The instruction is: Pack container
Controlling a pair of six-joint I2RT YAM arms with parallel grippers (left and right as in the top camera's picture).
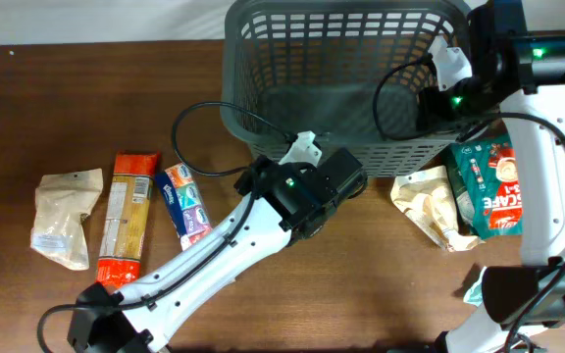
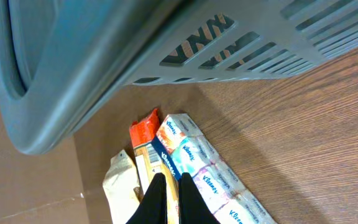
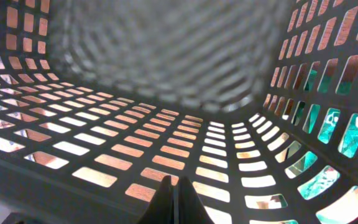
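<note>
The container, a large dark grey slotted basket (image 1: pixel 263 59), stands at the back centre of the wooden table; no packet shows inside it. My right gripper (image 1: pixel 432 103) is inside it by its right wall, fingers shut and empty; the right wrist view shows those fingers (image 3: pixel 173 194) over the lattice wall (image 3: pixel 135 143). My left gripper (image 1: pixel 248 179) hovers by the basket's front left corner, shut and empty. In the left wrist view its fingers (image 2: pixel 173 190) point at the packets, with the basket (image 2: pixel 104 56) above.
Left of the basket lie a tissue pack (image 1: pixel 184 204) (image 2: pixel 210 174), an orange pasta packet (image 1: pixel 128 216) (image 2: pixel 145 132) and a beige bag (image 1: pixel 67 216) (image 2: pixel 120 186). At its right lie another beige bag (image 1: pixel 425 206) and a green coffee packet (image 1: pixel 493 191) (image 3: pixel 325 124).
</note>
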